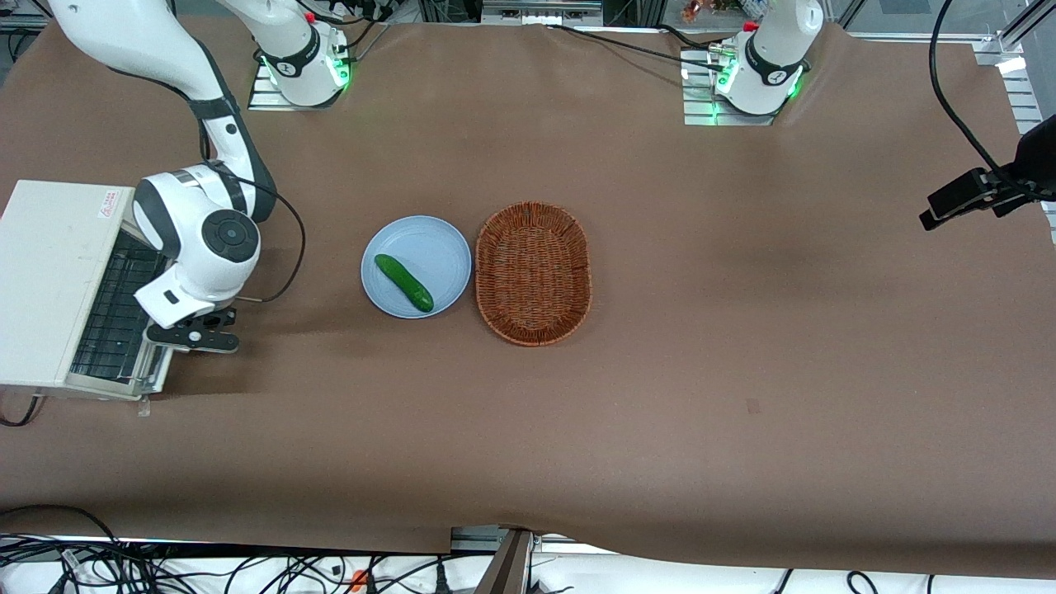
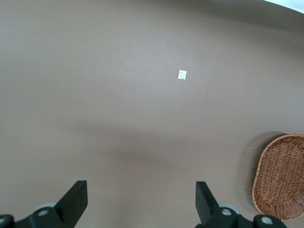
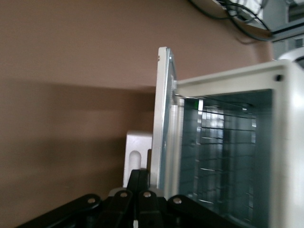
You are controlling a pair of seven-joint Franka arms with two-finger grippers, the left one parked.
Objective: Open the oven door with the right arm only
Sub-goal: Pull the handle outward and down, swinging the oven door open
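The cream-white toaster oven [image 1: 49, 280] stands at the working arm's end of the table. Its oven door [image 1: 115, 309] with the dark glass hangs partly open, tilted out from the oven's front. In the right wrist view the door [image 3: 164, 118] shows edge-on, swung away from the oven body [image 3: 228, 78], and the wire rack inside [image 3: 223, 156] is visible. The right arm [image 1: 202, 231] reaches down in front of the oven. Its black gripper [image 1: 194, 334] is at the door's outer edge. Its fingers are pressed together against the door's face, beside the white handle bracket [image 3: 137, 154], as the right wrist view [image 3: 145, 175] shows.
A light-blue plate [image 1: 429, 243] holding a green cucumber [image 1: 404, 283] sits mid-table, with an oval wicker basket [image 1: 534, 272] beside it; the basket also shows in the left wrist view [image 2: 280, 175]. A black cable [image 1: 285, 247] loops from the arm's wrist. The brown cloth [image 1: 742, 330] covers the table.
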